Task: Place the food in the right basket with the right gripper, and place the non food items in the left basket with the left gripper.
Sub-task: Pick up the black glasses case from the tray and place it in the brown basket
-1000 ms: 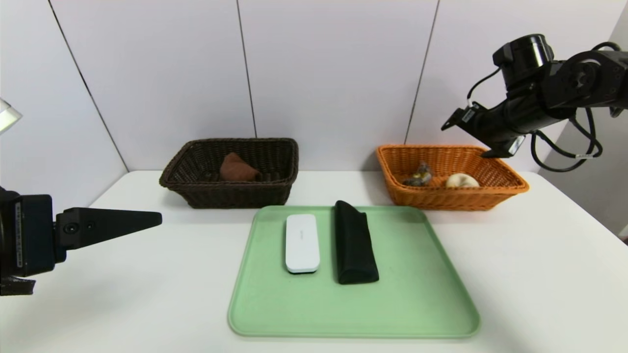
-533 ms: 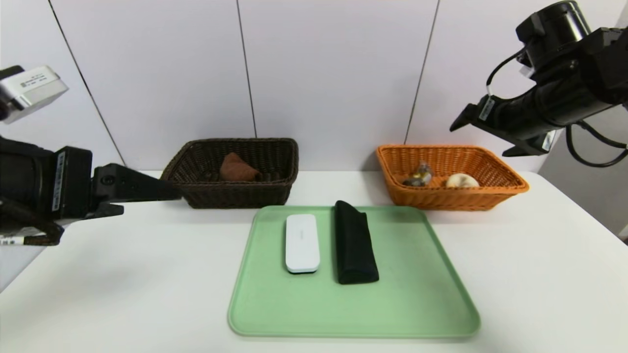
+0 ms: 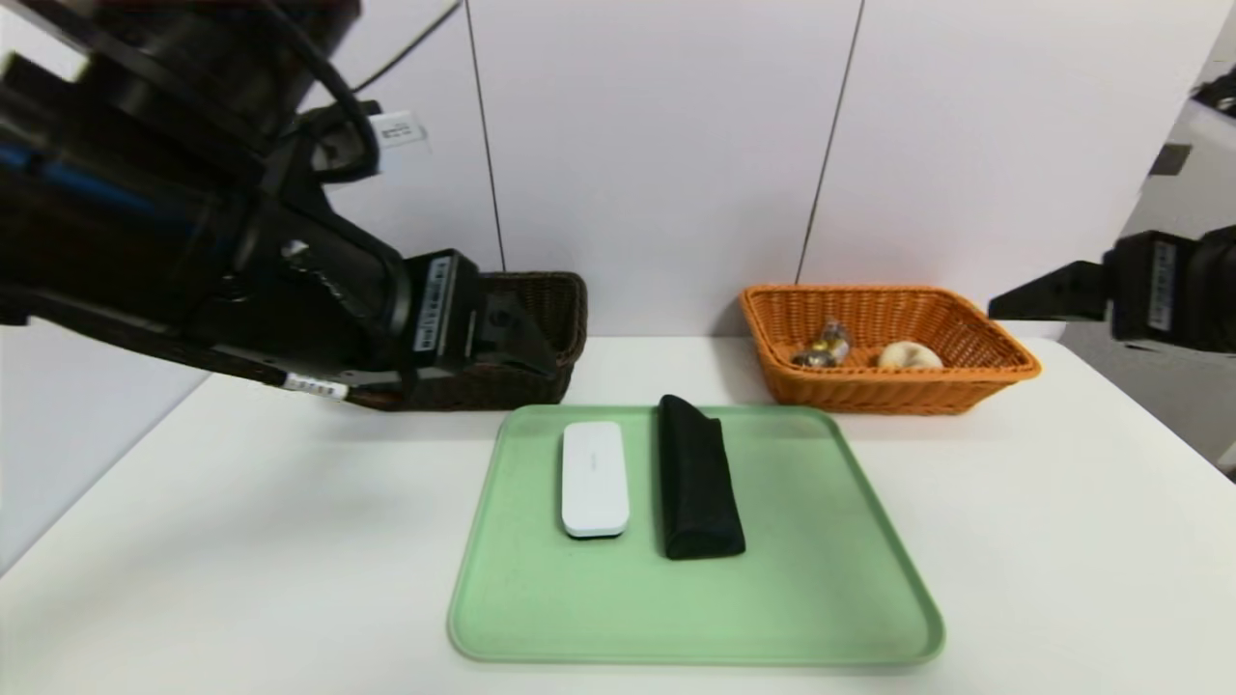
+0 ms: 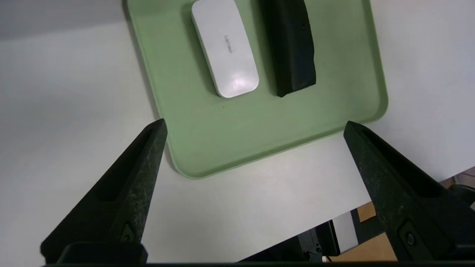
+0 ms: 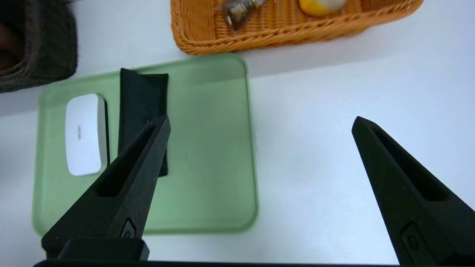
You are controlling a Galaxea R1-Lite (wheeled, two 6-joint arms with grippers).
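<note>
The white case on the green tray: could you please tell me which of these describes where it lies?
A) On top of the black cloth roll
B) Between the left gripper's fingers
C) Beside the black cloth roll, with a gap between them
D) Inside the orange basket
C: the white case lies flat on the green tray, and a strip of bare tray shows between it and the black cloth roll.

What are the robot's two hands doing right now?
Left hand: open, holding nothing, over the table.
Right hand: open, holding nothing, off to the right.
</note>
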